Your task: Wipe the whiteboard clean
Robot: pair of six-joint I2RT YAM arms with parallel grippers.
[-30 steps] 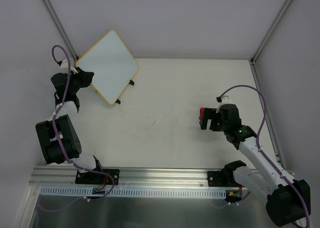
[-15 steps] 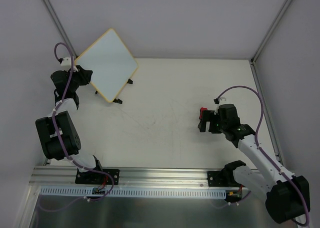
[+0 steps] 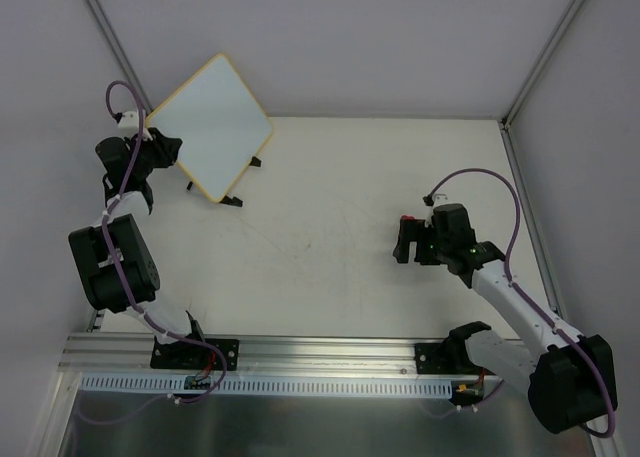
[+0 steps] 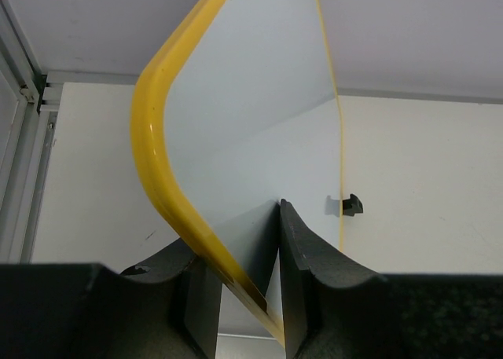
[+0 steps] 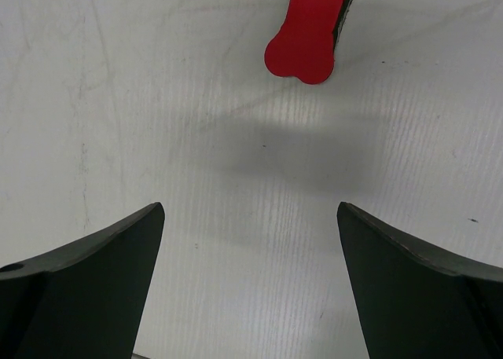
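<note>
**Light board, best held by its frame**

The whiteboard point(image 3: 212, 127) sits tilted up at the far-left corner of the table point(image 3: 330, 197), with its black feet point(image 3: 233, 202) on the lower edge. One framed corner lies between the narrow jaws of the left gripper point(image 3: 165, 149); I cannot tell whether they actually pinch it. The board looks light, stiff and slick-faced, so the yellow frame seems the place to hold it. The right gripper point(image 5: 251, 241) hangs wide open and empty, with the red eraser point(image 5: 310, 33) just ahead.
</note>
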